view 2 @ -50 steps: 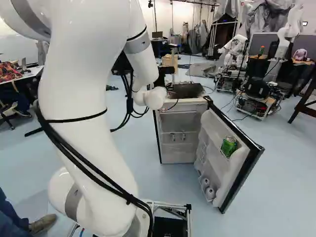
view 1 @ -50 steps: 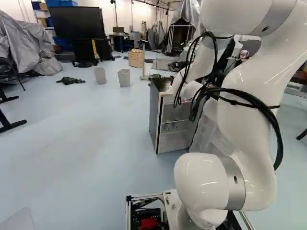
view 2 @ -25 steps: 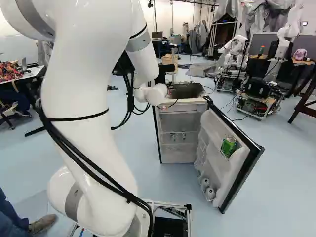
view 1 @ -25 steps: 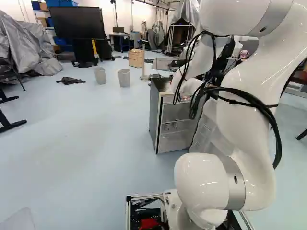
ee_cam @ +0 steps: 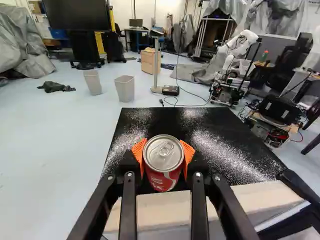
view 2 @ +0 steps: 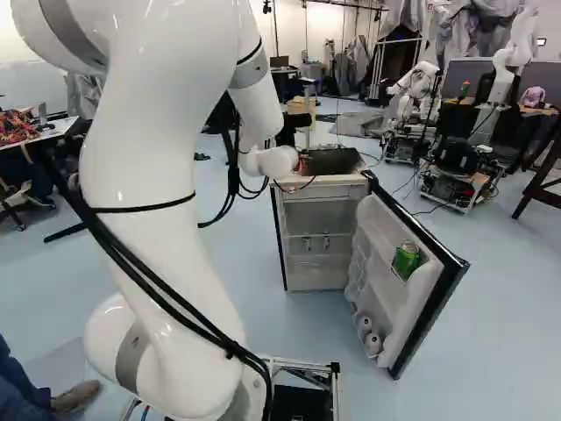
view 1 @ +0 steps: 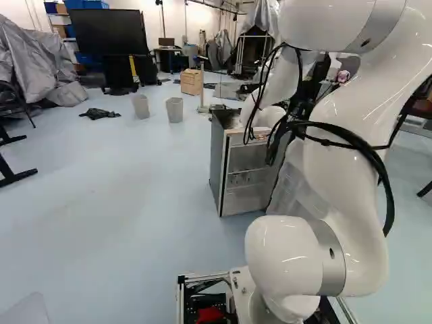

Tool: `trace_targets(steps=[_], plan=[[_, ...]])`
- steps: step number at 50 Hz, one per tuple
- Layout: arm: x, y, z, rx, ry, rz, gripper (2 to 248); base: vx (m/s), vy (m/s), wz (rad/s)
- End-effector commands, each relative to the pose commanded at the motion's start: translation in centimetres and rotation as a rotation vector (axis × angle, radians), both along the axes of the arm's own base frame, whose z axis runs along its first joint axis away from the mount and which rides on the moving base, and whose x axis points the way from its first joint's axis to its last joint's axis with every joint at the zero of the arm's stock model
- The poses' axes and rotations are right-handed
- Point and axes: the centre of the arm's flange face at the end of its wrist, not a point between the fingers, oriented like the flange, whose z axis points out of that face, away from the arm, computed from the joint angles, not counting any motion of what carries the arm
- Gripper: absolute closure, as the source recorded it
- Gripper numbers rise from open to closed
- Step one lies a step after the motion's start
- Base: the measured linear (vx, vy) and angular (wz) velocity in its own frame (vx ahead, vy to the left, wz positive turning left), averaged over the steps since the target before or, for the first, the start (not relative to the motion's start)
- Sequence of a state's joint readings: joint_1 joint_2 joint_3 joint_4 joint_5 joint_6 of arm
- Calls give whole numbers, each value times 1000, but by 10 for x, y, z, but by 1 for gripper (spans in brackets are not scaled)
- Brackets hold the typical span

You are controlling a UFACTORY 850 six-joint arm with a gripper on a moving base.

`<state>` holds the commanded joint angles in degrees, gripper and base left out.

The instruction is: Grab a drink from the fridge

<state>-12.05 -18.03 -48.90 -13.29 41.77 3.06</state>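
Note:
In the right base view my gripper (view 2: 301, 166) is mostly hidden by the white wrist, at the fridge top. The wrist view shows the gripper (ee_cam: 163, 156) shut on a red can (ee_cam: 162, 172), an orange pad on each side and the silver lid showing. Behind the can lies the fridge's black top (ee_cam: 220, 145); whether the can touches it I cannot tell. The fridge (view 2: 320, 230) stands with its door (view 2: 399, 307) swung wide. A green can (view 2: 406, 260) sits in a door shelf, with white items (view 2: 369, 337) lower down.
Beyond the fridge are two grey bins (ee_cam: 124, 88), a wooden box (ee_cam: 150, 61) and a post on a round foot. Another robot (view 2: 416, 92) stands farther back, near a wheeled cart (view 2: 456, 184). A person's leg and shoe (view 2: 75, 397) show left of my arm's foot.
The base has not moved. My arm's wrist has moved slightly over the fridge top, and the upper arm has shifted a little to the right in the right base view. Fridge and door stay put.

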Motion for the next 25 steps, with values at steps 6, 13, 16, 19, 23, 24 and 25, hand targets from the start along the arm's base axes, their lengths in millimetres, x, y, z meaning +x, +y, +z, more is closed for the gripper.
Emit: trace_targets(steps=[6, 13, 16, 19, 23, 24, 25], plan=[[4, 0, -2, 0, 15, -1, 152, 0, 0, 0], [6, -1, -1, -1, 15, -1, 152, 0, 0, 0], [6, 0, 2, -2, 11, -1, 152, 0, 0, 0], [6, 0, 5, -3, 6, -1, 152, 0, 0, 0], [5, 0, 9, -5, -1, -1, 152, 0, 0, 0], [5, 0, 10, -5, -3, -1, 152, 0, 0, 0], [5, 0, 11, -6, -5, -1, 152, 0, 0, 0]])
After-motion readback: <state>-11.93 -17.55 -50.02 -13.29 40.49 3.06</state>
